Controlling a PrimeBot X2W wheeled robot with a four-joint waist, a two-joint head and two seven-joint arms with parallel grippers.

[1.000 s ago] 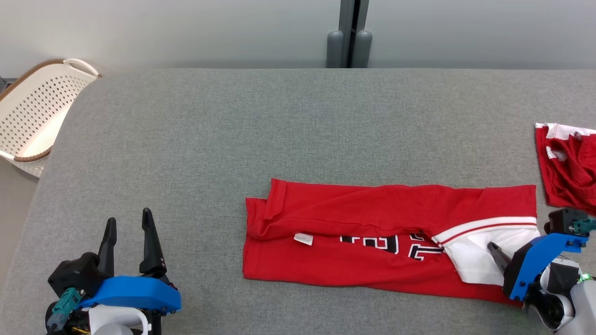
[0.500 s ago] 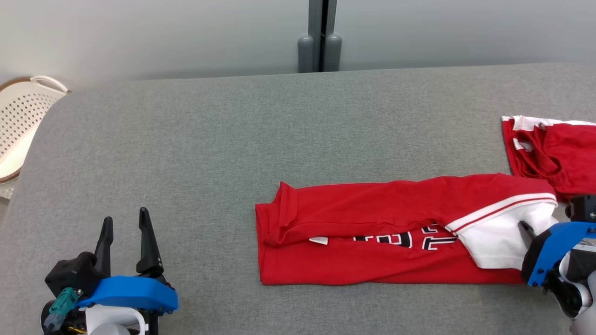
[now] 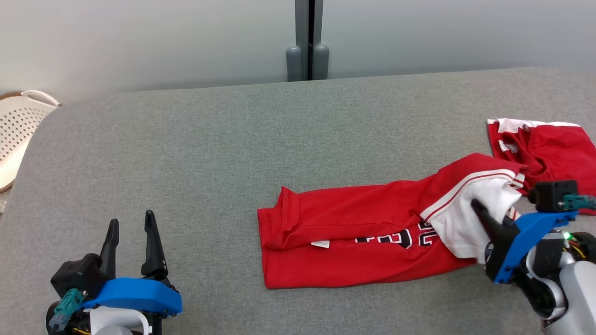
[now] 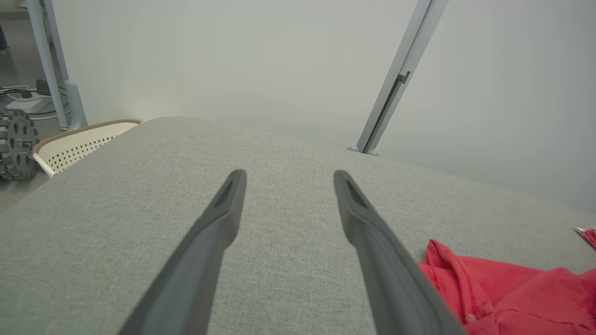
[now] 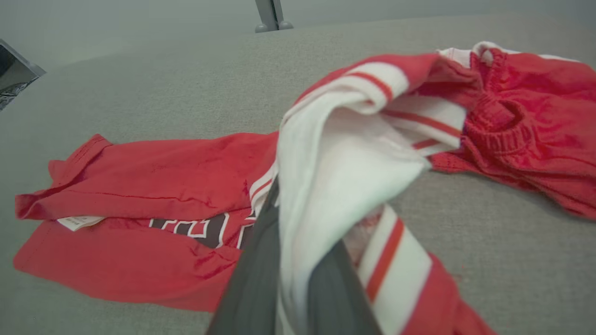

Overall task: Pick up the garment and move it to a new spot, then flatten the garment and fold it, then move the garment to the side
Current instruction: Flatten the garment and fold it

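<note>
A red garment [image 3: 354, 232] with white trim and black-and-white lettering lies folded into a long strip across the grey surface; it also shows as red cloth [image 4: 512, 298] at the lower right of the left wrist view. My right gripper [image 3: 484, 216] is shut on the garment's white-trimmed right end and holds it raised off the surface. In the right wrist view the white cloth [image 5: 340, 177] is pinched between my two dark fingers [image 5: 256, 274] and drapes over them. My left gripper [image 3: 130, 244] rests open at the lower left, well away from the garment, with nothing between its fingers [image 4: 219, 232].
A second red piece of clothing [image 3: 549, 149] with white trim lies crumpled at the right edge, just beyond the lifted end. A white perforated basket [image 3: 18, 135] stands off the surface's left end. A grey post [image 3: 306, 51] rises behind the far edge.
My right gripper has shut on the garment's white right end and lifted it up and back, bunching that end. The head camera has turned right. The left arm has not moved.
</note>
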